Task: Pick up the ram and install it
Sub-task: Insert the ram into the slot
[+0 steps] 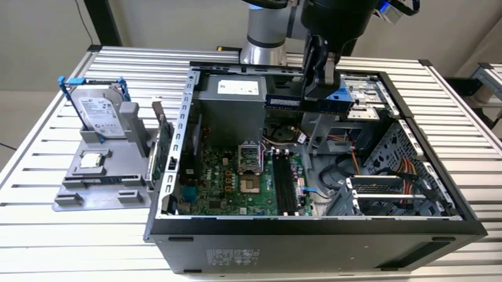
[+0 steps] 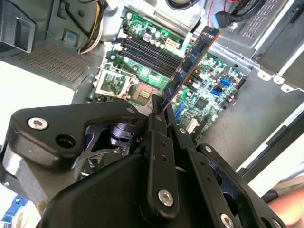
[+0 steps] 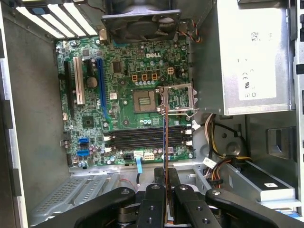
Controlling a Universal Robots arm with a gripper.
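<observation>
Holding the ram (image 2: 192,61) near its middle, the gripper (image 2: 159,111) has its fingers closed narrow on the board edge. The rest of the stick projects on both sides of the fingers. The ram is a long, thin blue stick with a row of dark chips down the visible face. In the first wrist view it is edge-on, just a thin line.

The ram is in the air over the open computer case (image 1: 314,235), above the green motherboard (image 3: 123,95). It is not yet seated and is apart from the black memory slots (image 3: 147,137), which sit beside the CPU socket (image 3: 144,101). A grey power supply (image 3: 251,57) and a fan (image 3: 142,23) border the board.

The case lies on its side on a slatted metal table (image 1: 79,235). On the exterior view's left, a grey fixture (image 1: 67,200) holds a hard drive (image 1: 100,111) in a blue frame, standing upright, and a small square silver chip (image 1: 93,158).

The arm comes down from the top of the exterior view, with the wrist over the case's far half.
</observation>
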